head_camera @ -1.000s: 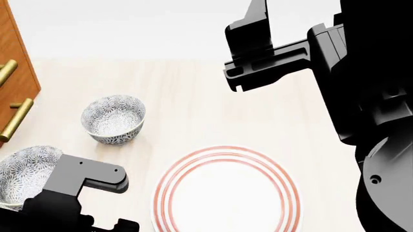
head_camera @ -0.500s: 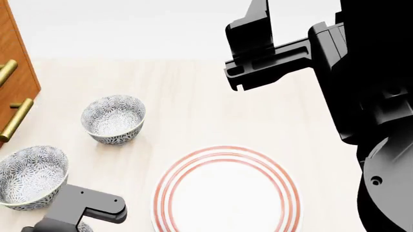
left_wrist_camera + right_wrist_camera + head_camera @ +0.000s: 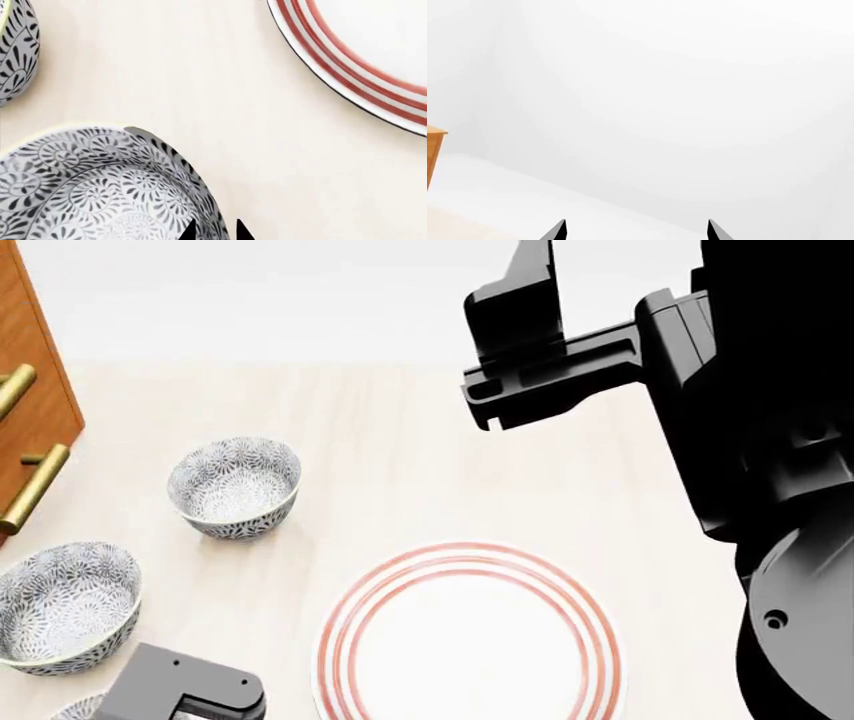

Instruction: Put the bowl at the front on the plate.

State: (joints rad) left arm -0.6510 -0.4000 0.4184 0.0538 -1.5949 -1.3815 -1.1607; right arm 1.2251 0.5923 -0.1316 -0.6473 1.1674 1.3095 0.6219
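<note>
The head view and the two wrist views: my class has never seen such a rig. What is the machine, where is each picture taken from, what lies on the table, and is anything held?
This is a simulated robot with two black arms. One picture looks down from its head; the others look out from a camera beside each gripper.

On the pale table lie a red-ringed plate and patterned bowls: a far bowl, a middle bowl and the front bowl.

The left gripper has its fingertips either side of the front bowl's wall; whether it grips cannot be told. The right gripper is raised, open and holds nothing.
</note>
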